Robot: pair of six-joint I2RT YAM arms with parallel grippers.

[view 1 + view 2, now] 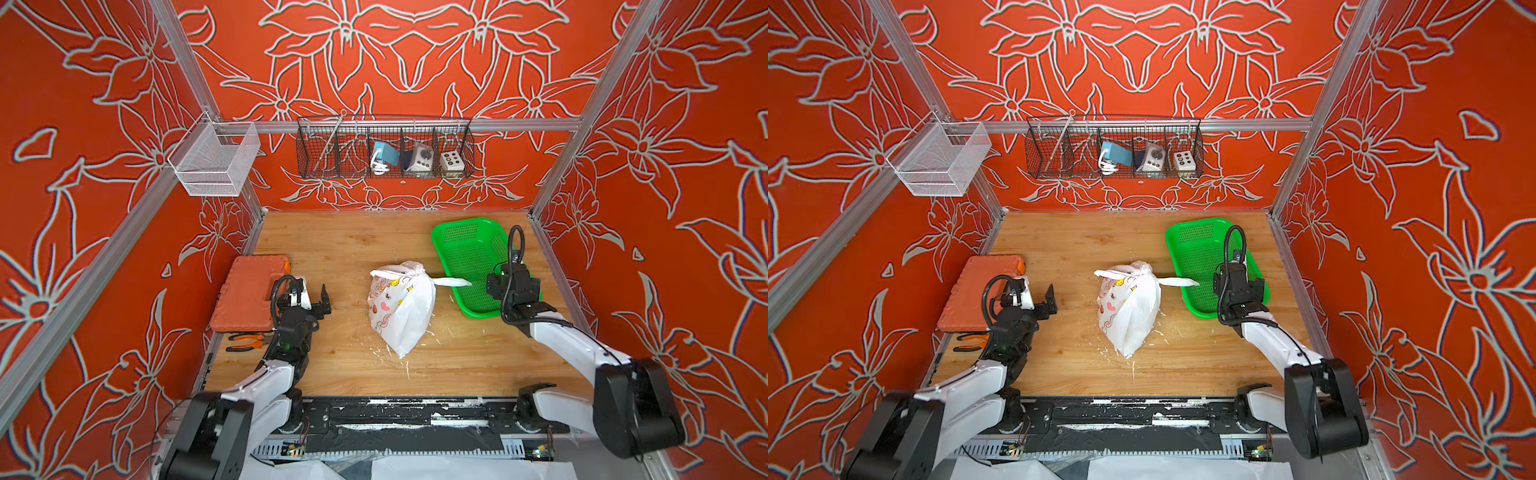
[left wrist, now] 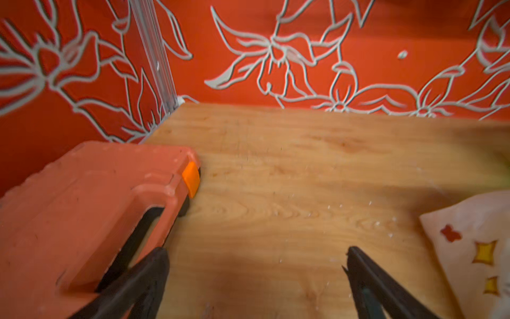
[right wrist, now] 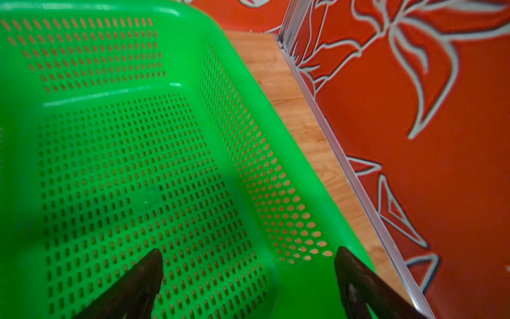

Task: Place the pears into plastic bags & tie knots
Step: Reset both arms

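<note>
Bags: one bag (image 1: 409, 316), one knot (image 1: 411, 272).
Pears: hidden, I can't count them.
My pincers: left pincer (image 2: 256, 251), right pincer (image 3: 248, 251), both released.

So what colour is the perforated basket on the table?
The basket is bright green, clearest in the right wrist view.
</note>
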